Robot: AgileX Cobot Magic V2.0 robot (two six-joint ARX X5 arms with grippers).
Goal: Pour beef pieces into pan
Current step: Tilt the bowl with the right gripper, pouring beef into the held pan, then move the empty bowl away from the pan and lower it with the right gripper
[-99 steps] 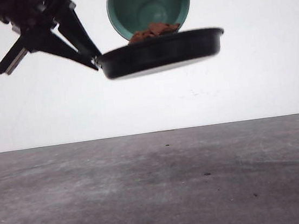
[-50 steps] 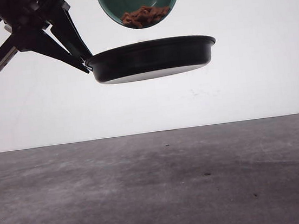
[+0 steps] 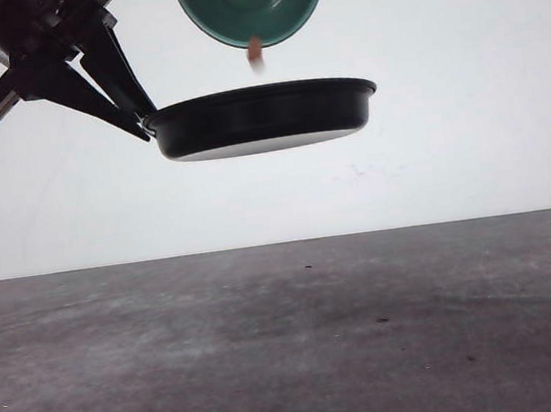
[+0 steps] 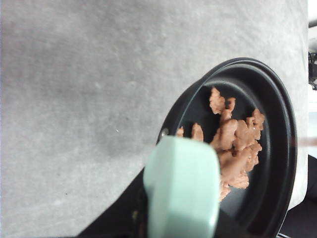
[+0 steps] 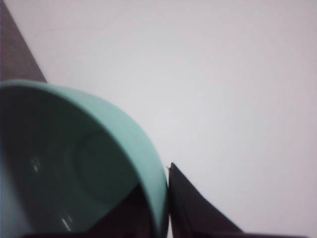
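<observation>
Left end effector (image 3: 144, 117) clamps the pan (image 3: 263, 117) by its handle (image 4: 182, 188), held level, high above the surface (image 3: 293, 345). Beef pieces (image 4: 237, 148) lie in the pan. Right end effector grips the tipped bowl (image 3: 251, 3), now empty; last piece (image 3: 255, 54) falling. Pour looks nearly done; next, right the bowl.

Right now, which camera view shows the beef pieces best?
The left wrist view: the beef pieces lie heaped inside the pan, seen clearly from above. The front view shows one blurred falling piece; the pan wall hides the rest. The right wrist view shows the bowl's bare inside.
</observation>
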